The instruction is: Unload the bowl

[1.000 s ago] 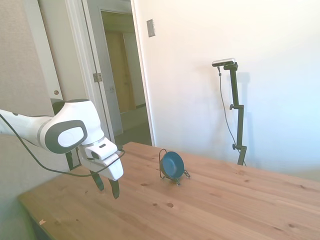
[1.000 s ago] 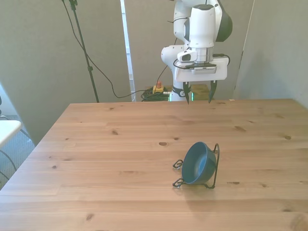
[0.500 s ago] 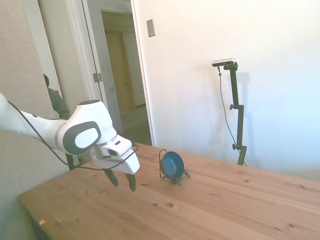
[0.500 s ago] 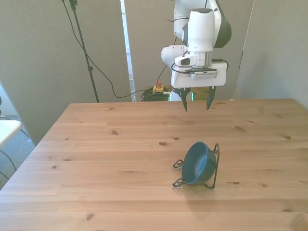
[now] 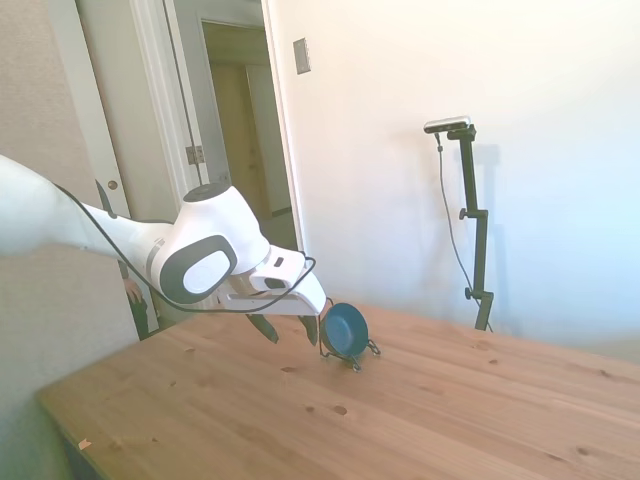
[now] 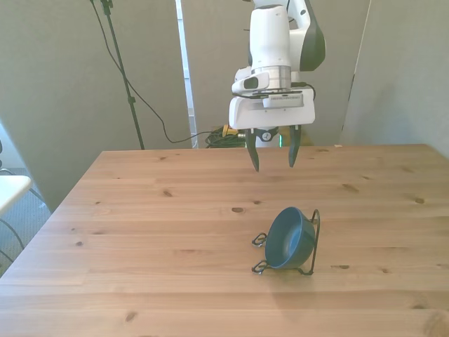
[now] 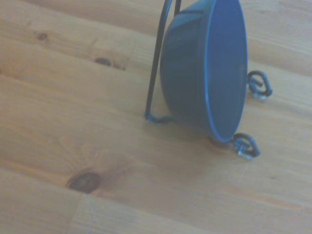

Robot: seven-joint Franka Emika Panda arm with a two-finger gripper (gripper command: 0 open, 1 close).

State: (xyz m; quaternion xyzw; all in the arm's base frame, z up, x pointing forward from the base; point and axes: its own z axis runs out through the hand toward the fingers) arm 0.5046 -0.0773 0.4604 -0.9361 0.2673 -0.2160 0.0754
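I see the bowl [image 6: 290,238] standing on edge in the wire rack [image 6: 313,242] on the surface [image 6: 140,232], its rim up and free for a pinch. My claw [image 6: 272,149] hangs released above and behind the rack, well apart from it, empty.

Teal-blue bowl [image 7: 204,68] on edge in black wire rack [image 7: 158,63], on wooden table [image 7: 73,122]

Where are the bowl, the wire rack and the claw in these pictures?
bowl [image 6: 286,239]: front view, on its blue inside.
wire rack [image 6: 315,239]: front view, on the upright black wire behind the bowl.
claw [image 6: 273,151]: front view, in the open gap between its two dark fingertips, above the table.
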